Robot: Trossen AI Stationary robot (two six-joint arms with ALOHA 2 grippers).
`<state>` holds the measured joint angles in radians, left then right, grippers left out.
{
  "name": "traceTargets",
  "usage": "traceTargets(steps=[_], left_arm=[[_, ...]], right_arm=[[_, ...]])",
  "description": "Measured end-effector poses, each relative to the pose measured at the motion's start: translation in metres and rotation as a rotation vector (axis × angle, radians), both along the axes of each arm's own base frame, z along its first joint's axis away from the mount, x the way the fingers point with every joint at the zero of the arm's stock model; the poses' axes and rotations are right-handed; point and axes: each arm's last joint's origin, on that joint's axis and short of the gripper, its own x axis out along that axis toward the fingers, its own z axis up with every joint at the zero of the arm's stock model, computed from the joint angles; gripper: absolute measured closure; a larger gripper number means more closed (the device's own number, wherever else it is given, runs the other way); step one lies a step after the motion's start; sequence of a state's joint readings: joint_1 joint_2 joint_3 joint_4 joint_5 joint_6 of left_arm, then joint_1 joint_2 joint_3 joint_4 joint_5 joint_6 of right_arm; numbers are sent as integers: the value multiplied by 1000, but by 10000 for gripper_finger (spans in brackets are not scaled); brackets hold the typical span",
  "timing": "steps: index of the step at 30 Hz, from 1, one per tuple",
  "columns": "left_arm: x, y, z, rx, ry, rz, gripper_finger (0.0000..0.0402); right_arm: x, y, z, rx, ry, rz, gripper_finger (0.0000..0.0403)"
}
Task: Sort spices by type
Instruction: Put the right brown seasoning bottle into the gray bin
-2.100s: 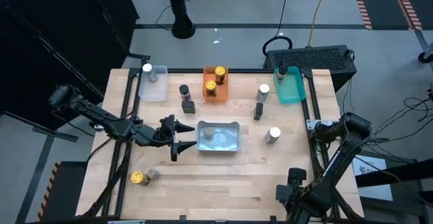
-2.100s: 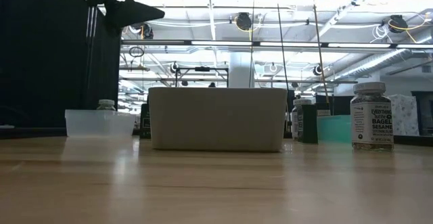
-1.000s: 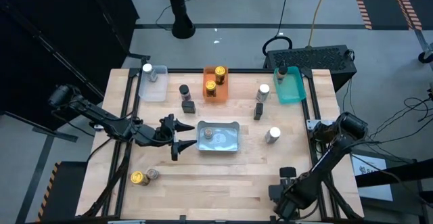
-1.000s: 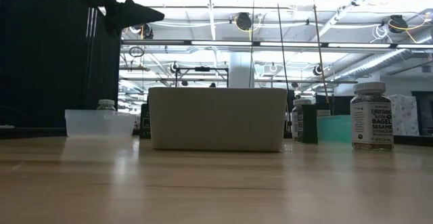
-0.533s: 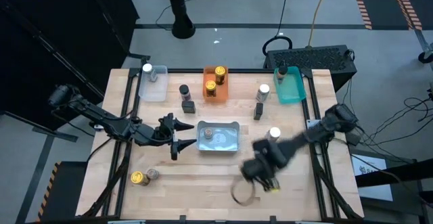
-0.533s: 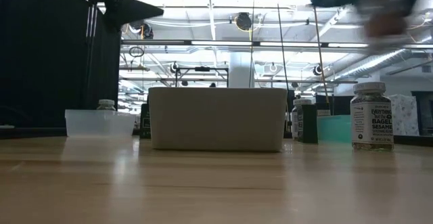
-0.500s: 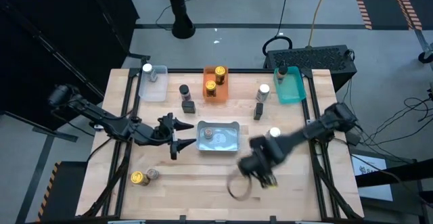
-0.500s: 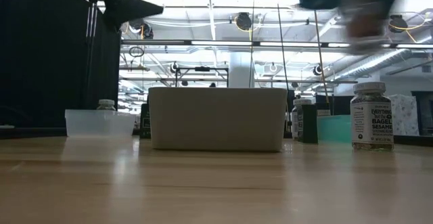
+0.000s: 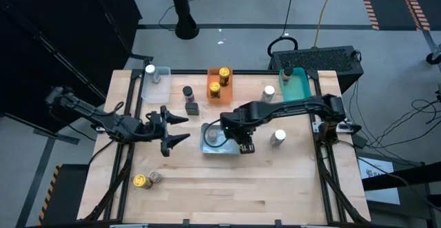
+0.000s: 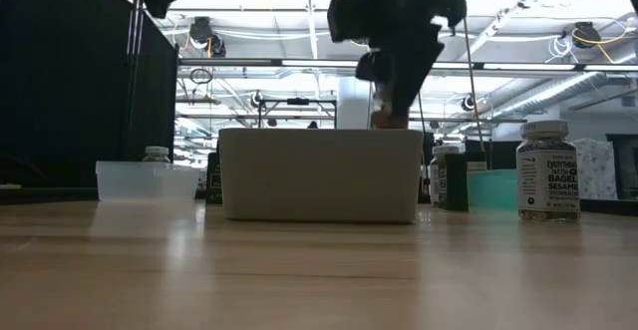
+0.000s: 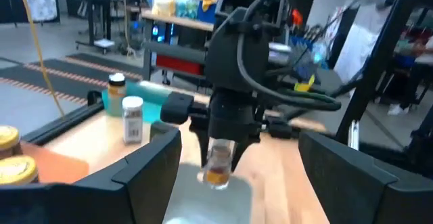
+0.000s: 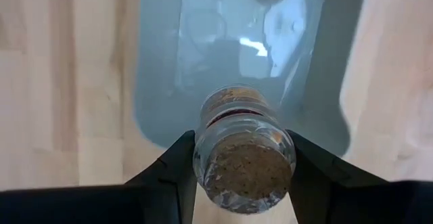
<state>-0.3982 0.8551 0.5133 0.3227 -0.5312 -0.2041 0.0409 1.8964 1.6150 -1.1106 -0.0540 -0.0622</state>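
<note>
You look down on a pale wooden table (image 9: 207,187) standing on a grey concrete floor (image 9: 241,11). A black post (image 9: 182,7) rises behind it, and a yellow cable (image 9: 324,11) trails across the floor. At table height you see an open hall with long ceiling lights (image 10: 329,63), ducts and a black curtain (image 10: 70,91) at one side.

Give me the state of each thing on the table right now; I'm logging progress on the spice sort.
Right gripper: shut on a jar, over the grey bin.
Left gripper: open, empty, left of the grey bin.
Grey bin: one jar inside.
Orange bin: two gold-lidded jars, upright.
Clear bin: one white-lidded jar.
Teal bin: one dark-lidded jar.
Gold-lidded jar: upright near the front edge.
</note>
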Motion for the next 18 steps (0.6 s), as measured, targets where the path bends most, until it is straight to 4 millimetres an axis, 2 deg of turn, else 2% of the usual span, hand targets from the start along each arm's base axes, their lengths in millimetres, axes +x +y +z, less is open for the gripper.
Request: traceTargets(steps=[10, 18], left_arm=[[1, 0, -7, 3, 60, 24, 98], [1, 0, -7, 3, 58, 27, 98]], right_arm=[[15, -1, -28, -8, 29, 11, 249], [25, -11, -36, -20, -25, 28, 249]])
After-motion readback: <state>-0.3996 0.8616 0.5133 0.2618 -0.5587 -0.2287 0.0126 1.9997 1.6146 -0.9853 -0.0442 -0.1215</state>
